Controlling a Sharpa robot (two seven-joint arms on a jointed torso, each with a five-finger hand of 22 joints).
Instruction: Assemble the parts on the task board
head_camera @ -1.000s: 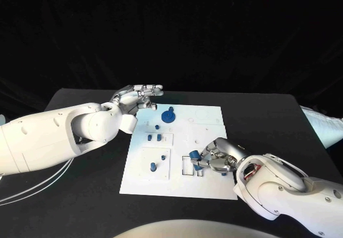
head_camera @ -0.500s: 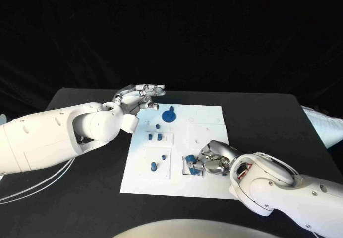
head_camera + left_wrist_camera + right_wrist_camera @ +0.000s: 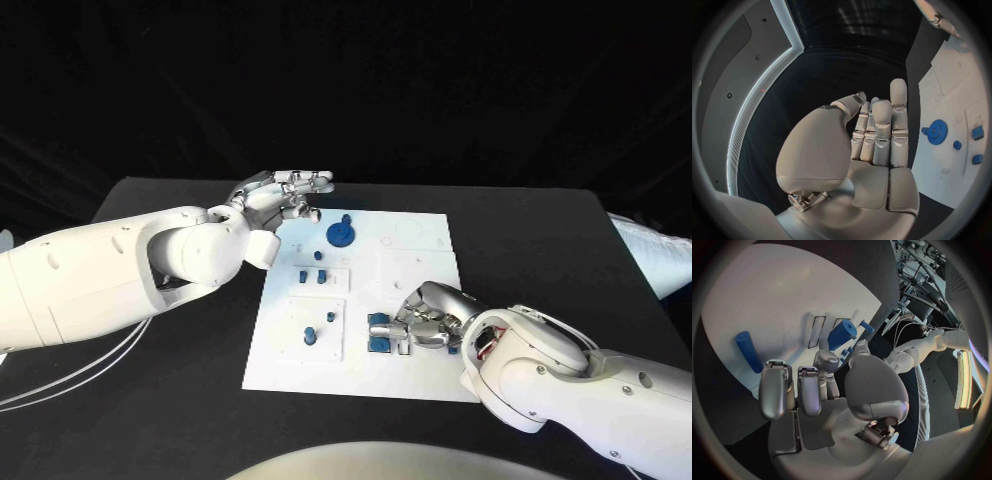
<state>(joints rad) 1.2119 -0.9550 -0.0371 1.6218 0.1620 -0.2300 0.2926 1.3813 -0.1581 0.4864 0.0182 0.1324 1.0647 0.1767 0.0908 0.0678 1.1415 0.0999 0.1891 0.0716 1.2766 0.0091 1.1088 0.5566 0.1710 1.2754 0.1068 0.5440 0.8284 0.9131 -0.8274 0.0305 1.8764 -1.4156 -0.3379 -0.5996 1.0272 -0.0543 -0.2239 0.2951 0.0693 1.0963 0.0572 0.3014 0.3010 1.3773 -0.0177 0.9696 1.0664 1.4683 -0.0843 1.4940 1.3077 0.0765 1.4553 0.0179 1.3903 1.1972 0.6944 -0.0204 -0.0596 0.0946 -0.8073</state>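
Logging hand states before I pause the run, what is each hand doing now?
Left hand: fingers curled in, holding nothing.
Right hand: pinching a small blue cylindrical part.

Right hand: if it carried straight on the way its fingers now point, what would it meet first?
Probably the blue part at the slots just ahead of the right hand, on the task board; depth is unclear.

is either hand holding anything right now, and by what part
The left hand holds nothing, its fingers curled in. The right hand is above the task board near a blue part; whether it grips it cannot be told.
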